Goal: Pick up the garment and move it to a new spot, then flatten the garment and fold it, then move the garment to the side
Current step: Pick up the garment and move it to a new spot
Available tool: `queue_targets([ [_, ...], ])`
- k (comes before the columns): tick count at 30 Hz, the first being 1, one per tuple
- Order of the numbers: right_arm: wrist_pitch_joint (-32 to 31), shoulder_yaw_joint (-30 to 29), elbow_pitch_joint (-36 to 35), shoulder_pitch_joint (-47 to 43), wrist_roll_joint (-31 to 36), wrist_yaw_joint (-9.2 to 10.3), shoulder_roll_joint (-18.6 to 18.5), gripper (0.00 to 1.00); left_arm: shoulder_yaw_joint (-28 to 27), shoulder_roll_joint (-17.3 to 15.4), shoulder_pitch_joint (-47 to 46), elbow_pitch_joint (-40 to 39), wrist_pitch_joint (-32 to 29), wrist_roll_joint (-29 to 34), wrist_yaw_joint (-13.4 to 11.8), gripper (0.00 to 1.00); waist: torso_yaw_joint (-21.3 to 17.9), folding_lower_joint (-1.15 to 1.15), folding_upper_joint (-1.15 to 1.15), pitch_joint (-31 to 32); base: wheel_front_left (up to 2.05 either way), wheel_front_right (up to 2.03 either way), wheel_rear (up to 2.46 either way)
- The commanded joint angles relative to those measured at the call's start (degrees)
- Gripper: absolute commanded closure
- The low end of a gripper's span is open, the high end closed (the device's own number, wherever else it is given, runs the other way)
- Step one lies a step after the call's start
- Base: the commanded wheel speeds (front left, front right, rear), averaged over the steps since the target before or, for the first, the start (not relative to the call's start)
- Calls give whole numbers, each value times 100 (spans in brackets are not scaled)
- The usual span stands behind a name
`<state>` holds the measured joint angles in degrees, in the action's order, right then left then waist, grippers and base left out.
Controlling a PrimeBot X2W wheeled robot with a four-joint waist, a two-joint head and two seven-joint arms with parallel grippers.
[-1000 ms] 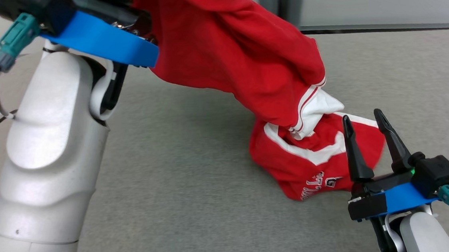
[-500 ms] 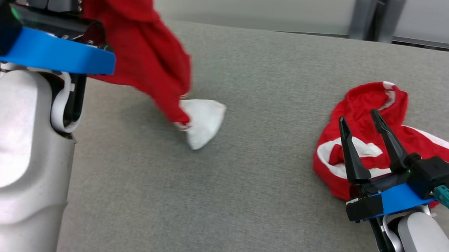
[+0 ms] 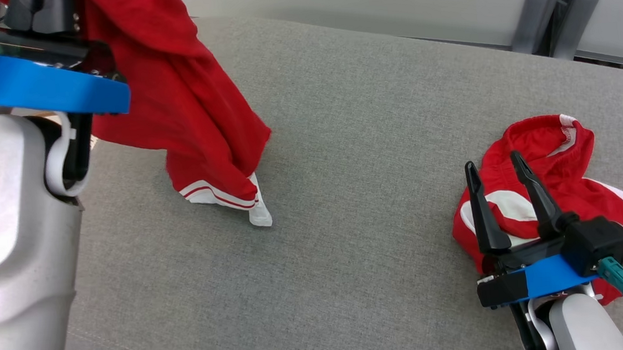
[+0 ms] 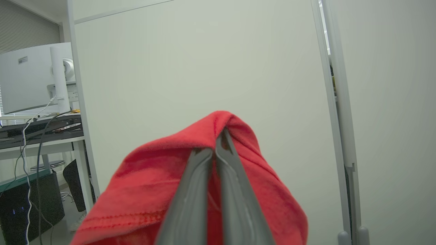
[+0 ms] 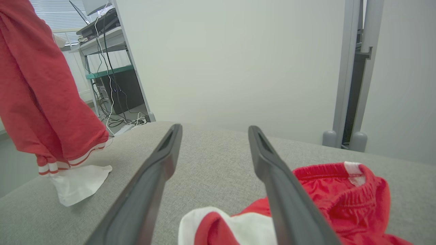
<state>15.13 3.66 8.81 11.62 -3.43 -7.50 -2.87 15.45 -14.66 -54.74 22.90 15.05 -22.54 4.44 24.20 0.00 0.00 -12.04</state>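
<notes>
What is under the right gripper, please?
The right gripper hovers open over a crumpled red garment on the grey table. Whatever that garment covers is hidden.

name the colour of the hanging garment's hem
White with red stripes; garment hem shows best in head view.

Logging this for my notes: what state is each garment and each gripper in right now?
Hanging garment: held up by one end, white tip touching the table.
Crumpled garment: lying bunched on the table, not held.
Left gripper: shut on the hanging garment.
Right gripper: open, by the crumpled garment, holding nothing.
</notes>
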Motion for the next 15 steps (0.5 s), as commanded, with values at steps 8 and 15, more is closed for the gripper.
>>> queue_targets([
  [8, 4, 18, -156, 158, 130, 2, -164, 0, -343, -341, -285, 47, 19, 14, -36, 100, -222, 0, 0, -270, 0, 0, 0],
  [15, 3, 59, -401, 313, 244, 2, -392, 0, -784, -867, -889, 111, 18, -53, -65, 100, -571, 0, 0, -731, 0, 0, 0],
])
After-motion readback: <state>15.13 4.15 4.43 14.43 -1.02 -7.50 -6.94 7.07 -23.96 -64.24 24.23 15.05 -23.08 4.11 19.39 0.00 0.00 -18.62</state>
